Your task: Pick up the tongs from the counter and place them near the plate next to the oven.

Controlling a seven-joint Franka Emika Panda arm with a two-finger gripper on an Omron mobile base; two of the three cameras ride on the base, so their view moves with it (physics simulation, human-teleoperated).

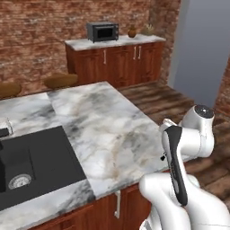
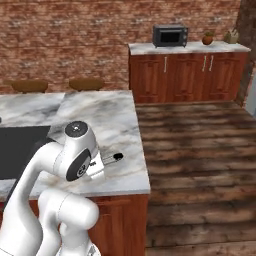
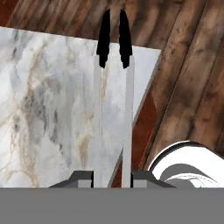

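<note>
The tongs point(image 3: 113, 109) are slim silver strips with two black ends, and they run straight up the hand view from between my fingers. My gripper point(image 3: 112, 177) is shut on the tongs near their base. The tongs hang over the right end of the marble counter point(image 3: 43, 109), with their black ends still above it, short of its right edge. In the right base view a black end of the tongs point(image 2: 118, 156) sticks out beside my arm's wrist, above the counter point(image 2: 115, 120). A small dark tip of the tongs point(image 1: 163, 157) peeks out by my forearm in the left base view. The plate is out of view.
A black sink point(image 1: 27, 166) is set into the counter's left part. Two brown stools point(image 1: 60, 81) stand behind the counter. A far cabinet against the brick wall carries a small dark oven point(image 2: 170, 35) and a vase point(image 2: 208, 38). Wooden floor point(image 2: 200, 150) stretches to the right.
</note>
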